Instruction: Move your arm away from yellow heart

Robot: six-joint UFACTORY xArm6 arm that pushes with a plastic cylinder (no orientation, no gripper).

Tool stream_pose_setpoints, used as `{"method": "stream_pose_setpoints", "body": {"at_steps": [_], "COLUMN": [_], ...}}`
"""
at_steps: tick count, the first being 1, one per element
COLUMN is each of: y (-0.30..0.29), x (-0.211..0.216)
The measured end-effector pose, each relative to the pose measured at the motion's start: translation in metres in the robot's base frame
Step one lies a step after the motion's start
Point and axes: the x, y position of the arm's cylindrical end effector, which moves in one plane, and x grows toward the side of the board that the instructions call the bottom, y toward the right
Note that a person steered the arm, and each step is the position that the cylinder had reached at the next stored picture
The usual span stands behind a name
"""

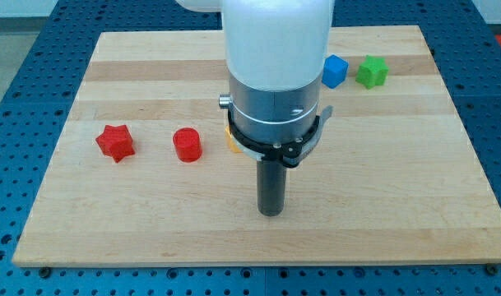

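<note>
My tip (271,213) rests on the wooden board (382,189) near the view's bottom centre. A yellow block (231,141), mostly hidden behind the arm's body, shows only as a small sliver up and to the left of the tip; its shape cannot be made out. A red cylinder (187,145) lies left of the tip, and a red star (115,142) lies further left. A blue cube (335,71) and a green block (371,71) sit near the view's top right.
The arm's white and silver body (275,74) covers the board's centre and top middle. The board lies on a blue perforated table (20,99); its edges are visible all round.
</note>
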Motion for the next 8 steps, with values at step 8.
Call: {"method": "stream_pose_setpoints", "body": {"at_steps": [8], "y": [0.142], "x": [0.003]}}
